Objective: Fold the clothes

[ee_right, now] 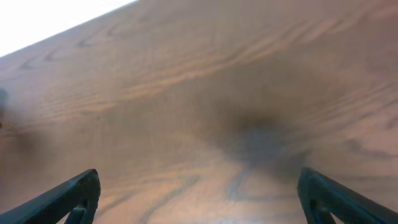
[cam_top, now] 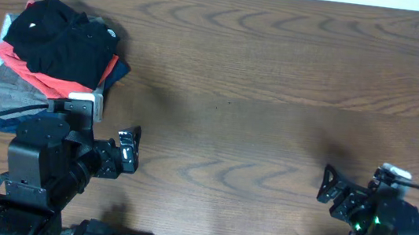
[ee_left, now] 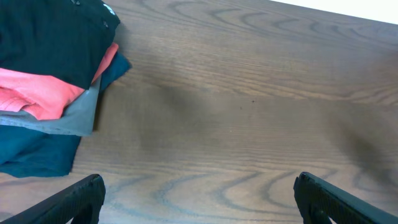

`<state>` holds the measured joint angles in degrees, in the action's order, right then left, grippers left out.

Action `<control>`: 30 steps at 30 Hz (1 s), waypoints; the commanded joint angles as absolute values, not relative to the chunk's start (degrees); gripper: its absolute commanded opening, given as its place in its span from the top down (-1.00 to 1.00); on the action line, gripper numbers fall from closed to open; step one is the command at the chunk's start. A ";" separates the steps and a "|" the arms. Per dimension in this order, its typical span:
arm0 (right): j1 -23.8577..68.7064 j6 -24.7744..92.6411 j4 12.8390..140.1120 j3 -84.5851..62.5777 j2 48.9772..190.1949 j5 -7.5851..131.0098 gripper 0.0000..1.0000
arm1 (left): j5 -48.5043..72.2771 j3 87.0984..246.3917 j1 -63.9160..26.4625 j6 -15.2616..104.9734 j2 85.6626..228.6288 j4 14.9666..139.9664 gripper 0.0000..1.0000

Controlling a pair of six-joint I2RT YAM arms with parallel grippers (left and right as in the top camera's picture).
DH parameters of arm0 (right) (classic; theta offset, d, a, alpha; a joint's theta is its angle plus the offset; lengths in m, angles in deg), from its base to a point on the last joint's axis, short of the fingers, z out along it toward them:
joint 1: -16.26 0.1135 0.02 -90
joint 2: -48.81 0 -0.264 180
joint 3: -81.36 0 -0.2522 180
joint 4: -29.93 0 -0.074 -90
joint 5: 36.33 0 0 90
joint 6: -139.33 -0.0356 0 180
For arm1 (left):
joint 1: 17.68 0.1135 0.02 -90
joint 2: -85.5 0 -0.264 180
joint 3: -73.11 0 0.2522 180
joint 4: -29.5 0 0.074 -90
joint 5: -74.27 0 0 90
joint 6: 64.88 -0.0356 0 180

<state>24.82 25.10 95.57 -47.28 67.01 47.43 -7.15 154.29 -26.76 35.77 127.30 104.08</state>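
Pile of clothes: a stack is seen at the far left corner of the table (cam_top: 277, 78), well apart from both tools.
Black shirt (cam_top: 52, 40): laid crumpled on top of the pile, not folded flat; a small white mark (cam_top: 32, 26) is shown on its cloth. In the left wrist view its edge (ee_left: 50, 37) is seen at the upper left, overlapping the red cloth.
Red shirt (cam_top: 40, 76): held directly under the black shirt, with its edge sticking out toward the near edge of the table.
Grey garment (cam_top: 13, 89): placed beneath the red shirt, folded; a grey corner (ee_left: 78, 117) is seen in the left wrist view.
Navy garment (cam_top: 118, 69): found low in the pile, showing at the pile's right side; whether it touches the table all along cannot be told.
Left tool (cam_top: 130, 150): held over the table near the near edge, just to the right of the pile and apart from it. Its jaws are spread wide, and nothing is gripped between them; only bare wood is seen between the fingertips in the wrist view (ee_left: 199, 190).
Table middle: bare wood grain is shown between the two tools.
Right tool (cam_top: 327, 186): held near the near right corner, far from the pile. Its jaws are likewise spread wide with nothing gripped (ee_right: 198, 183).
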 commanded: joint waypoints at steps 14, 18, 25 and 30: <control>19.53 39.16 68.62 -65.59 49.13 49.70 -0.98 | -7.85 153.83 -26.76 35.88 127.34 104.06 -0.96; 19.55 40.60 60.29 -71.06 49.13 49.64 -0.99 | -7.87 153.83 -26.76 35.88 127.34 104.06 -0.96; 19.55 41.76 49.56 -81.04 49.11 50.07 -0.98 | -7.85 153.83 -26.76 35.88 127.34 104.06 -0.96; 19.55 41.76 47.72 -84.56 49.09 52.89 -0.98 | -7.85 153.83 -26.76 35.88 127.34 104.03 -0.96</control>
